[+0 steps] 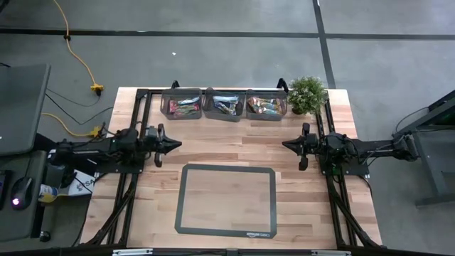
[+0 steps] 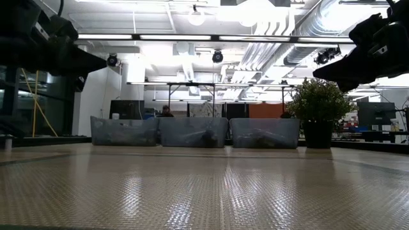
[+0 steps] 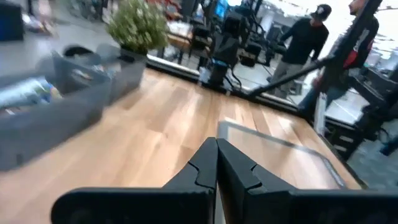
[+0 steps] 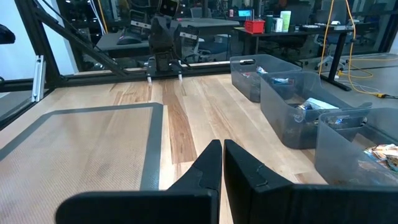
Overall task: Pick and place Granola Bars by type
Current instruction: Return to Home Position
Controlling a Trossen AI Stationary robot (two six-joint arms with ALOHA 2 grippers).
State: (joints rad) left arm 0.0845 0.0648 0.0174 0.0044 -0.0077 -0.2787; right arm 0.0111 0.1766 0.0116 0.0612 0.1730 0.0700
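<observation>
High view: left gripper (image 1: 174, 144) hovers over the pale wooden table (image 1: 213, 151) at its left side, right gripper (image 1: 286, 144) opposite at the right, tips facing each other, well apart. Wrist views: both pincers pressed together, nothing between the fingers, touching nothing. Small shiny-wrapped granola bars (image 1: 225, 107) lie inside the row of three grey translucent plastic bins (image 2: 193, 128) at the far edge; wrapper colours per bin hard to tell. Green potted plant (image 1: 307, 94) just beside the right bin. Grey-bordered rectangular mat (image 1: 226, 199) nearer the front.
</observation>
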